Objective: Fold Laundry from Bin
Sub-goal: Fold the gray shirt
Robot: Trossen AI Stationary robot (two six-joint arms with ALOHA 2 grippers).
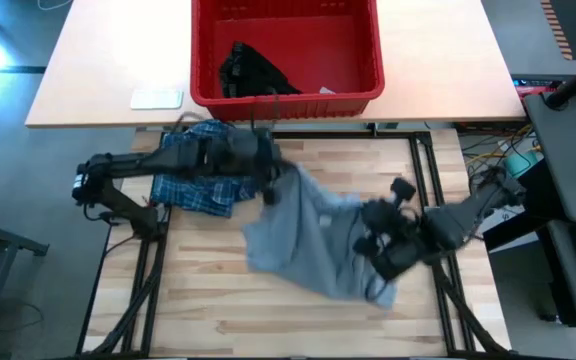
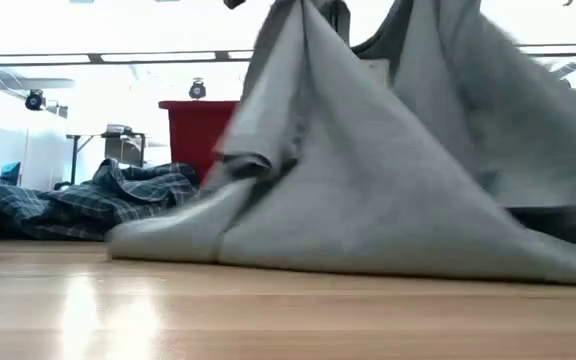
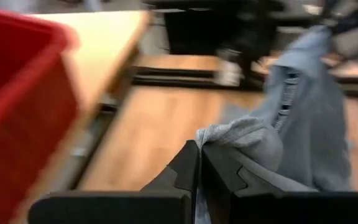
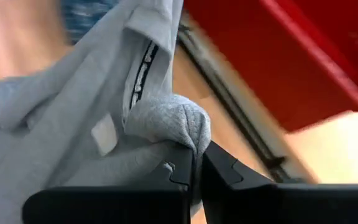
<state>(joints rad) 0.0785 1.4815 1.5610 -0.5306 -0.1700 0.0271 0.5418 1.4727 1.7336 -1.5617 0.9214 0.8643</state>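
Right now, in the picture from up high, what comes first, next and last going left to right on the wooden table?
Blue plaid shirt → left tool, pinching the grey T-shirt → right tool, also pinching it.

Pinched between the dark jaws of both the left gripper (image 3: 199, 163) and the right gripper (image 4: 197, 163) is a light grey T-shirt (image 1: 318, 240), with a black-and-white striped band inside its collar (image 4: 140, 73). Just beside the left jaws lies a blue-and-white plaid shirt (image 1: 200, 180). Beyond both stands the red bin (image 1: 360, 92), a small black garment (image 1: 248, 72) in it. The table (image 1: 208, 290) is pale wood-grain.
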